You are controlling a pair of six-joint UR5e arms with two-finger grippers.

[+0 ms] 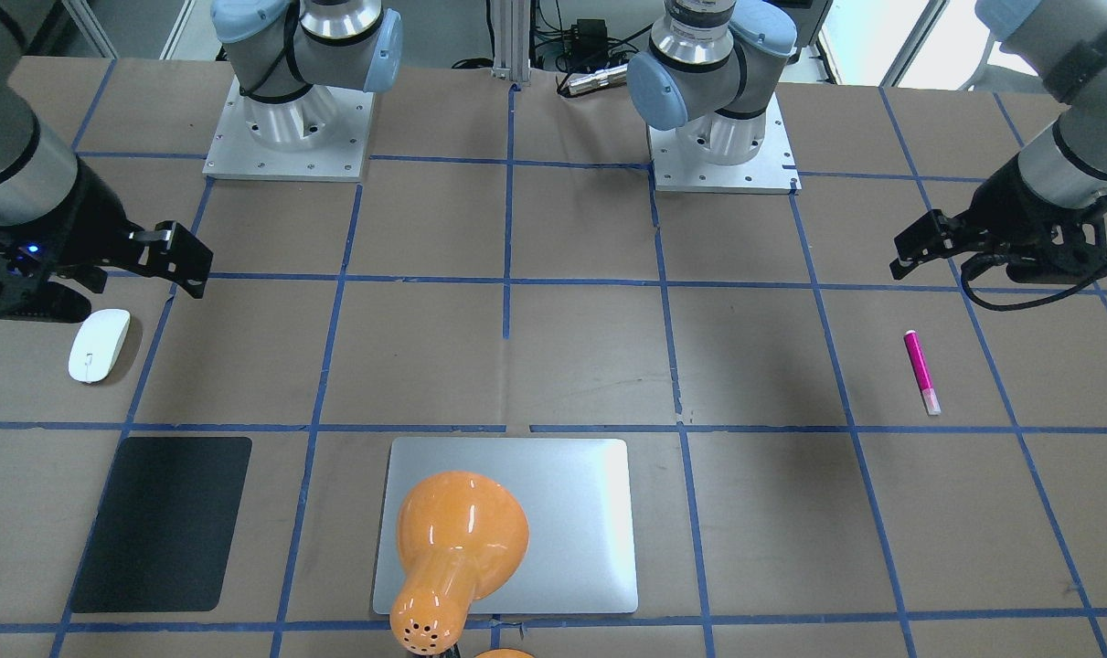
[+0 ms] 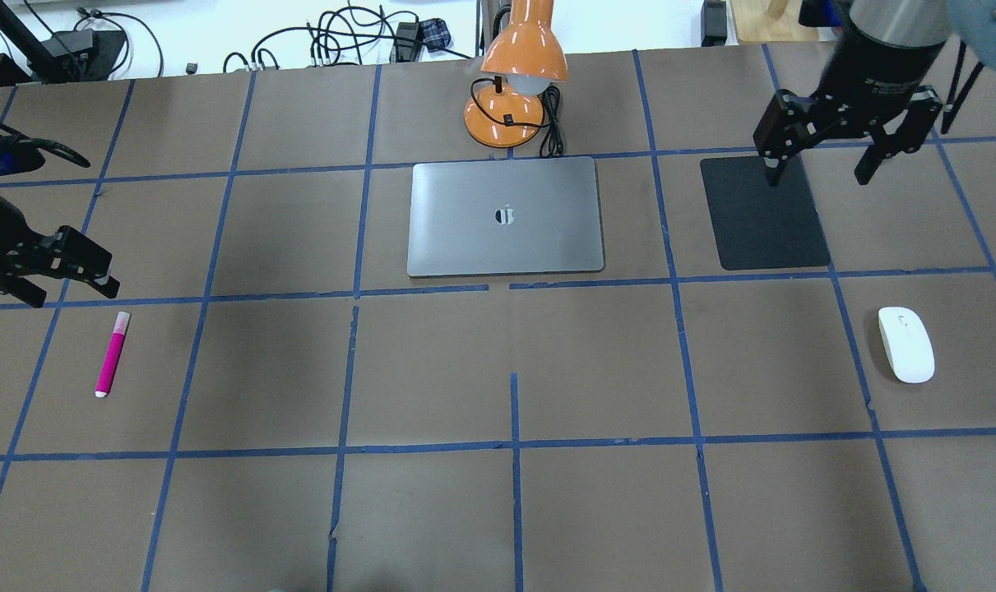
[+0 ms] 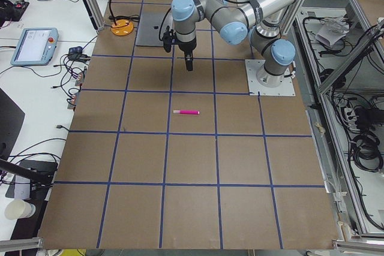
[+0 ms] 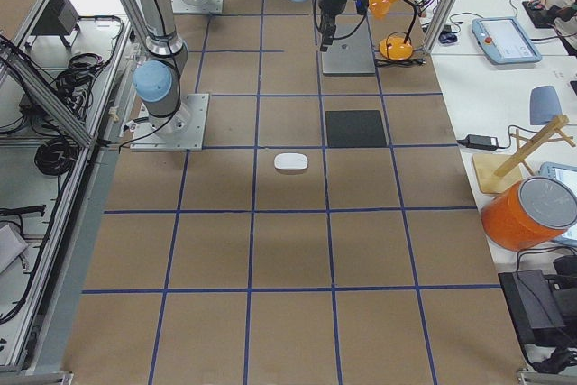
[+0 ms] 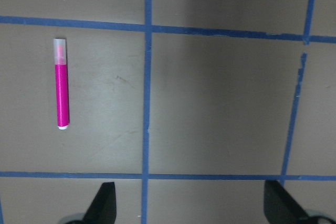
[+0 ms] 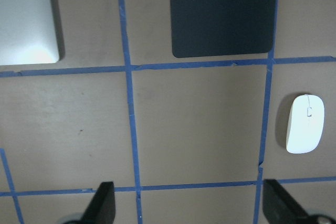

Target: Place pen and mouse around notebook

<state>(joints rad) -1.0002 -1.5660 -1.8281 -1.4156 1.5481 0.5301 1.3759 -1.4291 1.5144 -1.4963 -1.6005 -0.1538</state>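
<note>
The pink pen [image 2: 112, 353] lies flat on the table's left side, also seen in the front view [image 1: 920, 372] and the left wrist view [image 5: 62, 83]. My left gripper [image 2: 68, 289] hovers open just beyond it, empty [image 5: 191, 205]. The white mouse [image 2: 905, 344] rests on the right side [image 1: 99, 344] [image 6: 304, 130]. Above the black mat's edge hangs my right gripper [image 2: 818, 177], open and holding nothing [image 6: 190, 205]. The silver notebook [image 2: 506, 215] lies closed at the far middle [image 1: 571, 512], apart from both pen and mouse.
A black mat [image 2: 763, 214] lies right of the notebook, between it and the mouse. An orange desk lamp [image 2: 518, 74] stands behind the notebook, its shade overhanging it [image 1: 457, 539]. Blue tape lines grid the brown table. Cables lie along the far edge.
</note>
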